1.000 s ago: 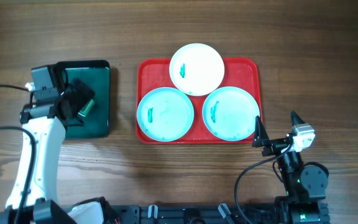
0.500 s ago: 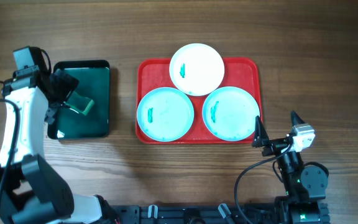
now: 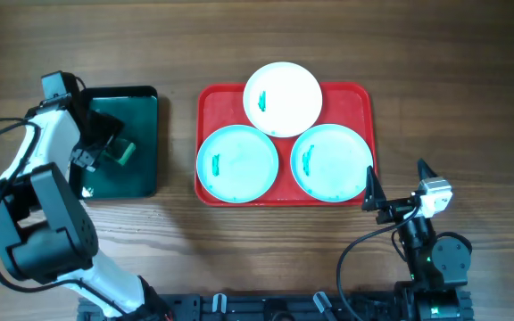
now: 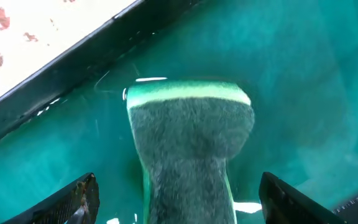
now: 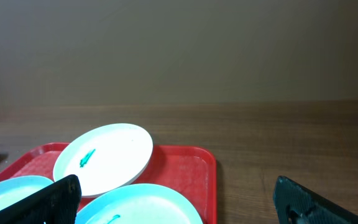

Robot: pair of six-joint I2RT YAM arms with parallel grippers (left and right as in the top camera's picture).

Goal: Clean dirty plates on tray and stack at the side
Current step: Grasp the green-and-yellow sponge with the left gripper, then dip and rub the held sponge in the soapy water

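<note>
Three smeared plates (image 3: 282,98) are sat uncleaned on the red tray (image 3: 364,94), and since the sponge (image 4: 191,143) is only straddled by the wide-open left tool (image 4: 179,186), it could get nudged off-centre and missed if closing is rushed (right tool (image 5: 177,186) is parked wide open too).

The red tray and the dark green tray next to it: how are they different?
Size: the red tray is clearly larger than the dark green tray. Colour: the red tray is red throughout; the dark green tray has a black rim. Load: the red tray carries a white plate and two turquoise plates; the dark green tray holds a green sponge. Both are rectangular with rounded corners.
</note>
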